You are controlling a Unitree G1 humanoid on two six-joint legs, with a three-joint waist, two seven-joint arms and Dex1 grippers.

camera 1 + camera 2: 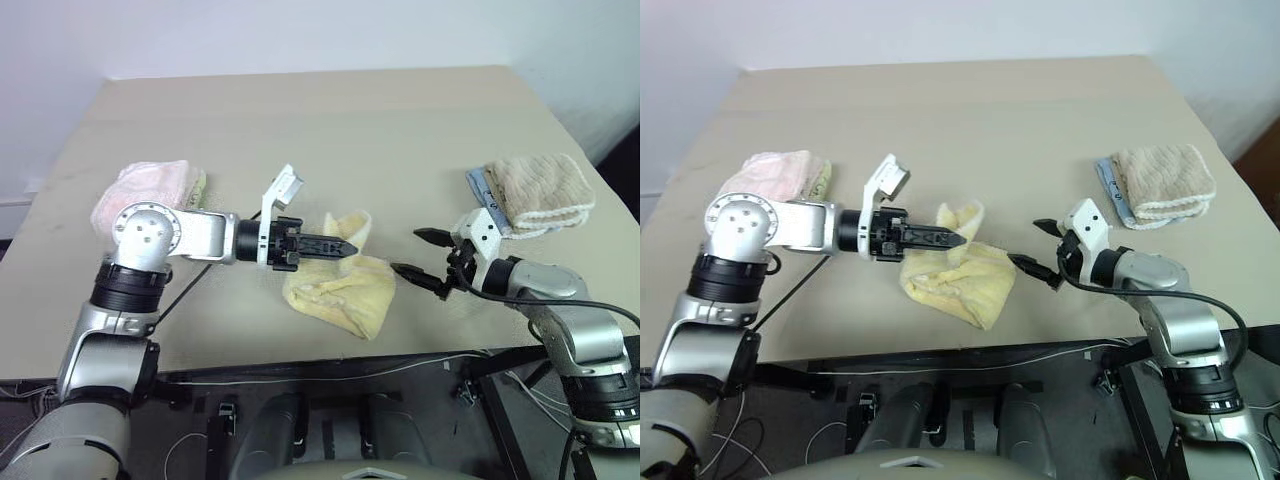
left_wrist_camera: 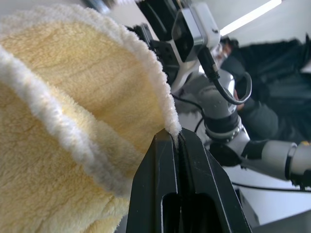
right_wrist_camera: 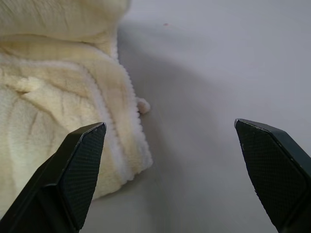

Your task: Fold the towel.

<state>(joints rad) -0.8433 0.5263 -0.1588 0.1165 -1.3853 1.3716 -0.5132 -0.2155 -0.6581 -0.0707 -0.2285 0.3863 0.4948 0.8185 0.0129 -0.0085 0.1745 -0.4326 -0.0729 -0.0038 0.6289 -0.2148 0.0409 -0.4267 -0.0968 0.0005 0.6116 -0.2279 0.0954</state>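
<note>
On table (image 1: 330,120), crumpled towel (image 1: 345,290)

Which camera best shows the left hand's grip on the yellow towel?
Left wrist view: the left hand is shut on the towel hem, seen close. The eye views show the towel lifted by that corner; the right wrist view shows its edge on the table.

The towel (image 1: 345,285) is soft, fluffy pale yellow terry cloth with a lighter nubbly hem, the pink towel (image 1: 145,190) and the beige towel (image 1: 540,190) look equally woolly, the table (image 1: 330,130) is matt and smooth, and both grippers' fingers (image 3: 80,170) are matt black plastic with finely textured pads.
</note>
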